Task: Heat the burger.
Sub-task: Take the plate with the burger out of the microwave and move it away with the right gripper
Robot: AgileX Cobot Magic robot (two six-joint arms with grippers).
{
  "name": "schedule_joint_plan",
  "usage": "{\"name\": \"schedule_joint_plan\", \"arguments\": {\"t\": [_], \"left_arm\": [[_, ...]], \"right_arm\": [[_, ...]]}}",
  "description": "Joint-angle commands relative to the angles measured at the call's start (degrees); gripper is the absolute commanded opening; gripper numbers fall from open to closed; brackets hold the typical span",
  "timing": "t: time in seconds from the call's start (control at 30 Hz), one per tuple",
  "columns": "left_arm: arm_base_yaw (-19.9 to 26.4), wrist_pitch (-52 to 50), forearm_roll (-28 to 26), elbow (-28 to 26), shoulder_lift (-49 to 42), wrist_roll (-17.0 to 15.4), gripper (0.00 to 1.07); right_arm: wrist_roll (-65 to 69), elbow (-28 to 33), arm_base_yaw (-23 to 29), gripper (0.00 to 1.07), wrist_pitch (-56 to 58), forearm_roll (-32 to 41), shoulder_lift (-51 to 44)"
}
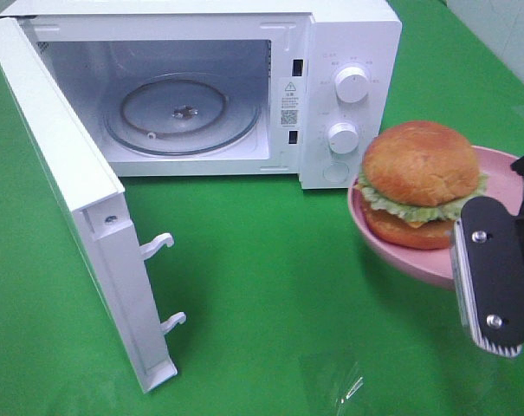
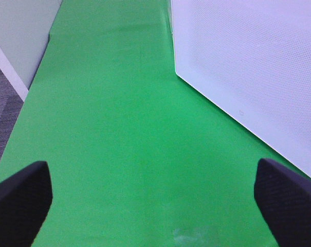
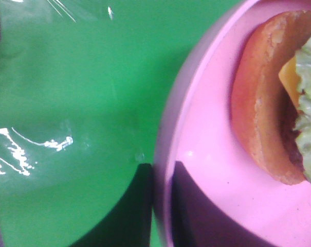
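White microwave (image 1: pixel 244 87) at twelve o'clock on a green-covered table (image 1: pixel 270 286), door (image 1: pixel 80 199) swung fully open toward nine o'clock, two white latch hooks (image 1: pixel 158 245) jutting from its edge. Inside, a clear glass turntable (image 1: pixel 179 114) lying flat on the cavity floor. Two round white knobs (image 1: pixel 352 84) stacked on the control panel at the right, upper above lower. Shallow pink plate (image 1: pixel 504 186) at three o'clock, just right of the microwave. Grey carpeted floor (image 2: pixel 2 110) beyond the table edge.

Bright, even light; right wrist view blurry (close-up), cloth (image 3: pixel 68 103) glares.
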Motion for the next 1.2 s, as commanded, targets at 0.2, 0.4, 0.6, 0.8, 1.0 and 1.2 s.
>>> {"name": "schedule_joint_plan", "arguments": {"t": [0.2, 0.4, 0.6, 0.8, 1.0, 1.2], "left_arm": [[0.06, -0.8, -0.23, 0.11, -1.03, -0.11, 1.0], [0.06, -0.8, -0.23, 0.11, -1.03, -0.11, 1.0], [0.06, -0.8, -0.23, 0.11, -1.03, -0.11, 1.0], [0.06, -0.8, -0.23, 0.11, -1.03, -0.11, 1.0], [0.06, -0.8, -0.23, 0.11, -1.03, -0.11, 1.0], [0.06, -0.8, -0.23, 0.11, -1.03, -0.11, 1.0]], "right_arm": [[30.88, -0.34, -0.34, 0.0, 6.82, -17.65, -0.92], [49.22, -0.34, -0.34, 0.0, 12.55, -20.34, -0.92], [57.75, -0.34, -0.34, 0.0, 16.44, -20.34, -0.86], [65.55, -0.34, -0.34, 0.0, 20.0, -20.34, -0.57], [72.42, -0.34, -2.92, 0.0, 19.71, -20.23, 7.05], [77.52, -0.46, -6.7, 0.0, 15.53, -20.57, 13.41]]}}
